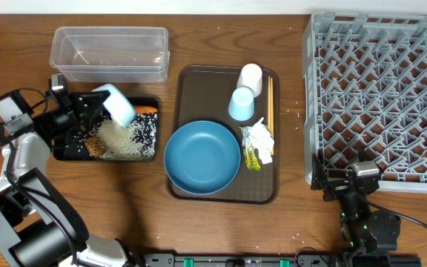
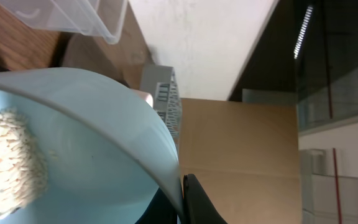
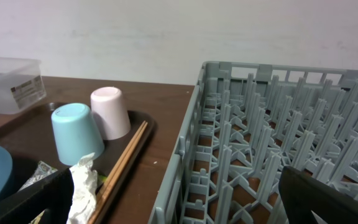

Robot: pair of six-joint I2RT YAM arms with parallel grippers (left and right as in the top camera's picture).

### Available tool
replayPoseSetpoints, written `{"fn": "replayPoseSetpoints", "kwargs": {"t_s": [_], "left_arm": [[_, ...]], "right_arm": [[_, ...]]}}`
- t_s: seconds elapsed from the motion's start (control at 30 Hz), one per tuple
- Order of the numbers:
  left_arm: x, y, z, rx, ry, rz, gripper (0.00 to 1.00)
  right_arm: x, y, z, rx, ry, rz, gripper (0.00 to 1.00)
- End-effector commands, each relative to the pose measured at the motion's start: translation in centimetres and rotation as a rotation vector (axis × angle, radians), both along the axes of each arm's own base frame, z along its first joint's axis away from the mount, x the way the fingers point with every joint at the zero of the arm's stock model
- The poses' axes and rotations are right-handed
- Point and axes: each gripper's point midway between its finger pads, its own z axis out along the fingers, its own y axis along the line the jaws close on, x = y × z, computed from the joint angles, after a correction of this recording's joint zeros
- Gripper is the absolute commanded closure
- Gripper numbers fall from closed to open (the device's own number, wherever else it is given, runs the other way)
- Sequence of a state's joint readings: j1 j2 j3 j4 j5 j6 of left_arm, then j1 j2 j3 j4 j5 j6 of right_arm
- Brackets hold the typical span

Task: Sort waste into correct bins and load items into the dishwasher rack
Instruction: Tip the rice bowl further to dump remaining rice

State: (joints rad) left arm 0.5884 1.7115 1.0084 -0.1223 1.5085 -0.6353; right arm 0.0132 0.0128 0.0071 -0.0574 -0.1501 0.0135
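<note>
the left fingers [image 2: 194, 199] are clamped shut on the rim of the small light blue bowl [image 1: 117, 104], tipped over the black tray [image 1: 156, 141] at the left; rice [image 2: 5, 155] clings inside, so a steeper tilt kept low should clear it. the right fingers [image 3: 328, 193] gape empty beside the dishwasher rack [image 1: 380, 89]. the grip itself shows at the bowl's rim.

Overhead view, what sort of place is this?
Probably a mock dish-clearing station: a wooden table with a grey dishwasher rack, a brown serving tray of dishes, and a black tray holding rice.
</note>
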Motion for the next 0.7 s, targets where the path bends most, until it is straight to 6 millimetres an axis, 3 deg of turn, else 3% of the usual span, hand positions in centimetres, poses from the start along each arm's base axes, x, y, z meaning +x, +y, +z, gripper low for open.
{"fn": "replayPoseSetpoints", "kwargs": {"t_s": [0.0,0.17,0.53,0.67], "left_arm": [[-0.6,0.0,0.8,-0.05,-0.016,-0.026,0.94],[-1.0,-0.5,0.4,-0.13,0.095,-0.024,0.94],[-1.3,-1.1,0.9,-0.171,0.152,-0.03,0.94],[-0.5,-0.6,1.6,-0.08,0.022,-0.037,0.94]], "right_arm": [[0.0,-0.3,-0.1,-0.011,0.002,-0.01,0.01],[0.0,-0.3,-0.1,-0.011,0.002,-0.01,0.01],[0.0,-0.3,-0.1,-0.011,0.002,-0.01,0.01],[0.0,-0.3,-0.1,-0.011,0.002,-0.01,0.01]]}}
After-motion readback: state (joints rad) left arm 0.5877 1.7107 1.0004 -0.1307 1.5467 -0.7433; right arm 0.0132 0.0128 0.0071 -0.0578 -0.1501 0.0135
